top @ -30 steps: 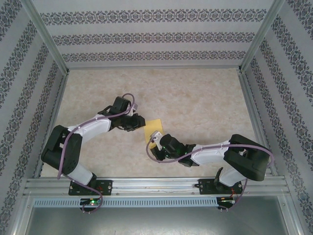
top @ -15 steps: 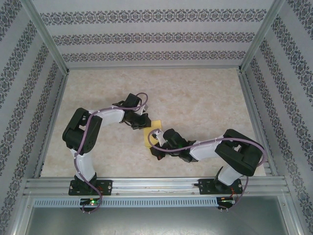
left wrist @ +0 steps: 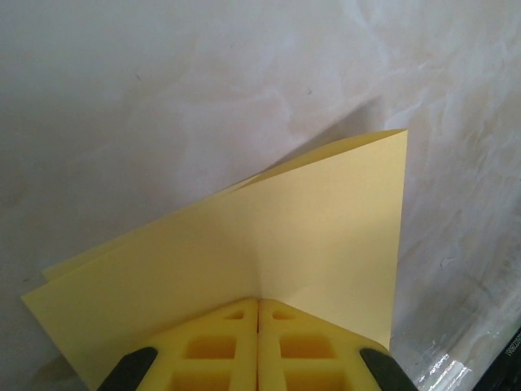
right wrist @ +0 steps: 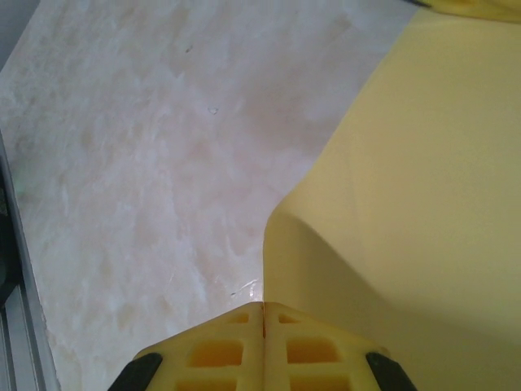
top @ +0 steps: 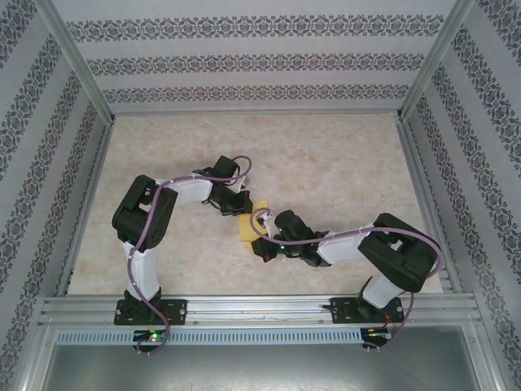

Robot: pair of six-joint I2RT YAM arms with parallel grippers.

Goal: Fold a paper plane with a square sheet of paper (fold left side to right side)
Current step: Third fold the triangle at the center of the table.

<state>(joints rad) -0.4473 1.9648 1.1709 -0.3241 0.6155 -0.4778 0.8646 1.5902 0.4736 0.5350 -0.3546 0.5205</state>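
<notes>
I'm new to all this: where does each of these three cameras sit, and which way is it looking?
Top external: fixed above and behind the arms, looking down on the table; both arms show, left end effector and right end effector meeting at the yellow sheet of paper.
Left wrist: on the left arm's wrist, looking along its shut fingers, clamped on the sheet.
Right wrist: on the right arm's wrist, looking past its shut fingers, gripping the sheet.
Shared: every view shows the same sheet and table.
</notes>
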